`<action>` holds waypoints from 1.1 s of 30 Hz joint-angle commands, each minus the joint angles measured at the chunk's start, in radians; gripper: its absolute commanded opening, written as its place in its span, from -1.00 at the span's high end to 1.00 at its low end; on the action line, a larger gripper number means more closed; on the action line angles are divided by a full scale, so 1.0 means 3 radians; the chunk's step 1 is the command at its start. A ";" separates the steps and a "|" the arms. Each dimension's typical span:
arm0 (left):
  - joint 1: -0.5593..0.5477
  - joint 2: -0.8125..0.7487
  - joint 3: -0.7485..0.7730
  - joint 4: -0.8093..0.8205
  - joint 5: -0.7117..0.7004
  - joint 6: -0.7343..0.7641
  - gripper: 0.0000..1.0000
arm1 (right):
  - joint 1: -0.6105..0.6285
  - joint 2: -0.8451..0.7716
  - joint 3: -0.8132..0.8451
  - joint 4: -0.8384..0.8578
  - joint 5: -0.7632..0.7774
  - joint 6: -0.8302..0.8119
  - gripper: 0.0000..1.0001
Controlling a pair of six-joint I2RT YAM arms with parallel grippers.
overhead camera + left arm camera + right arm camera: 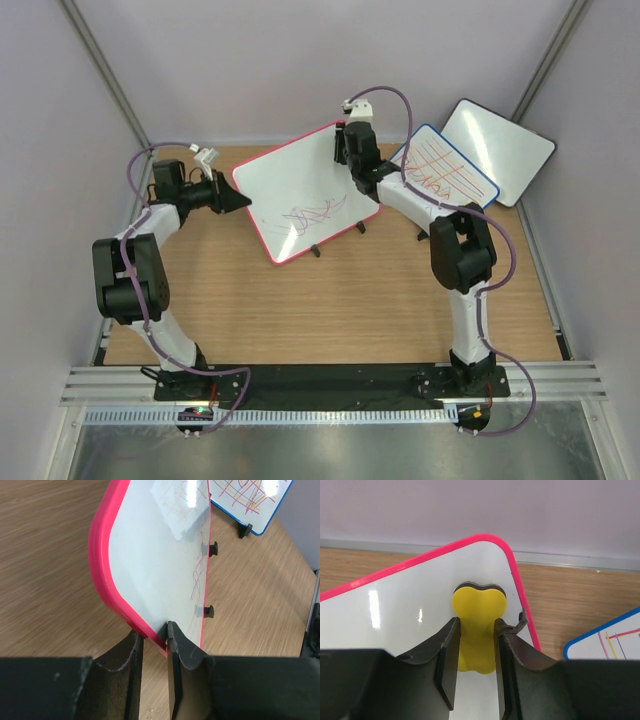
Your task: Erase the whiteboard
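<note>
Two grips: our left gripper pinches the whiteboard at its left corner. Our right gripper holds the eraser on its far corner, with the scribbles toward its near edge.

The left arm and the right arm are showing the same build: glossy white link shells alternating with chunky black joint housings. A purple-grey cable is looping loosely along the left arm, and a matching cable is arching over the right one. Both arms are standing on black bases bolted to a black plate at the near edge. A small white camera block is sitting on the left wrist. The left hand and the right hand are showing flat matte-black fingers with scuffed, pale-worn edges.
</note>
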 commanded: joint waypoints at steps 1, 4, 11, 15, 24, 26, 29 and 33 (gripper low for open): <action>-0.0006 -0.0141 0.0094 0.0071 -0.0222 0.0400 1.00 | 0.0020 0.0030 -0.0001 -0.0051 -0.0065 0.0030 0.98; -0.0011 -0.0146 0.0099 0.0066 -0.0217 0.0405 0.99 | 0.0025 -0.0077 -0.0353 0.0086 -0.0080 0.0096 0.98; -0.0006 -0.0151 0.0088 0.0056 -0.0217 0.0421 0.99 | 0.0045 -0.0553 -0.1453 0.0424 0.0068 0.0189 0.98; -0.0006 -0.0156 0.0083 0.0056 -0.0217 0.0426 1.00 | 0.0025 -0.0645 -0.1781 0.0440 0.0160 0.0204 0.98; -0.0006 -0.0161 0.0088 0.0035 -0.0227 0.0431 1.00 | -0.0057 -0.0492 -0.1145 0.0241 0.0088 0.0082 0.98; -0.0011 -0.0146 0.0099 0.0035 -0.0222 0.0416 0.99 | -0.0088 -0.0390 -0.0939 0.0128 0.0088 0.0046 0.98; -0.0006 -0.0141 0.0109 0.0030 -0.0222 0.0405 0.99 | -0.0149 -0.0277 -0.0581 -0.0046 0.0088 0.0040 0.98; -0.0006 -0.0156 0.0104 0.0030 -0.0207 0.0410 1.00 | -0.0154 -0.0292 -0.0696 -0.0092 0.0068 0.0107 0.97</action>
